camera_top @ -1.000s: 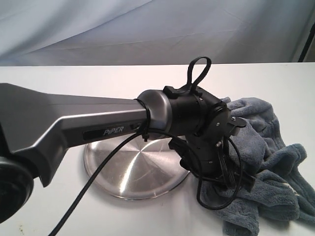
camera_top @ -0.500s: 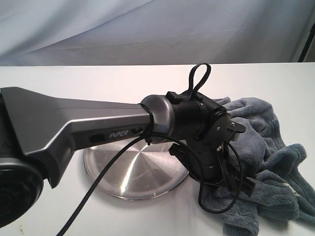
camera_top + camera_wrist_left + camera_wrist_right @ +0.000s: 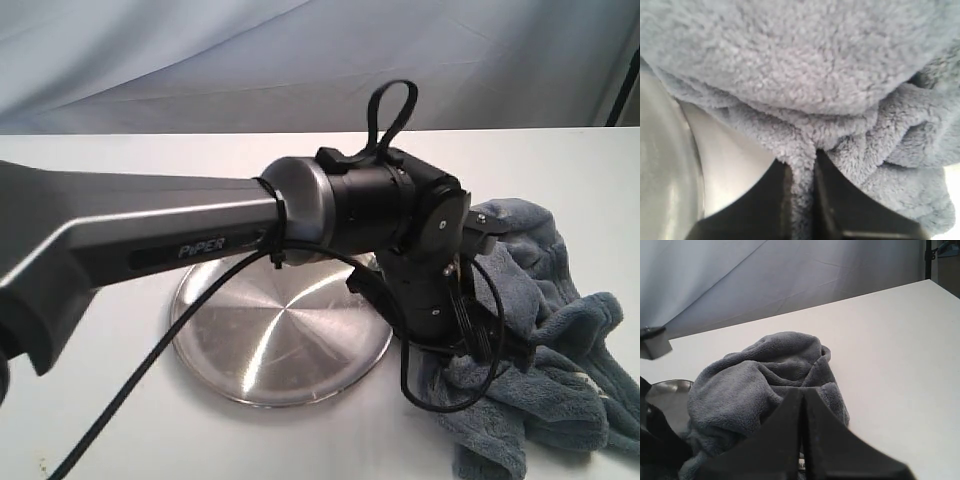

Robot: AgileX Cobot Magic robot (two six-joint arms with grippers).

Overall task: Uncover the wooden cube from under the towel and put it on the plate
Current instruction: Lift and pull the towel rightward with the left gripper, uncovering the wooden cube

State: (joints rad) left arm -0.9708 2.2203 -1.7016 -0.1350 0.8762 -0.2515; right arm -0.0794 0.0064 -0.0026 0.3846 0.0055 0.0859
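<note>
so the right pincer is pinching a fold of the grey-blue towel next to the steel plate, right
Not quite. It is the left pincer that pinches a fold of the grey-blue towel next to the steel plate, as the left wrist view shows. The right pincer is shut with no cloth between its fingers.

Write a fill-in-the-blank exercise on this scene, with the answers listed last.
The left end effector is shut on the ____. In the exterior view, the towel lies to the ____ of the plate. The right end effector is ____, not open. No view shows the wooden ____.
Answers: towel; right; shut; cube.
</note>
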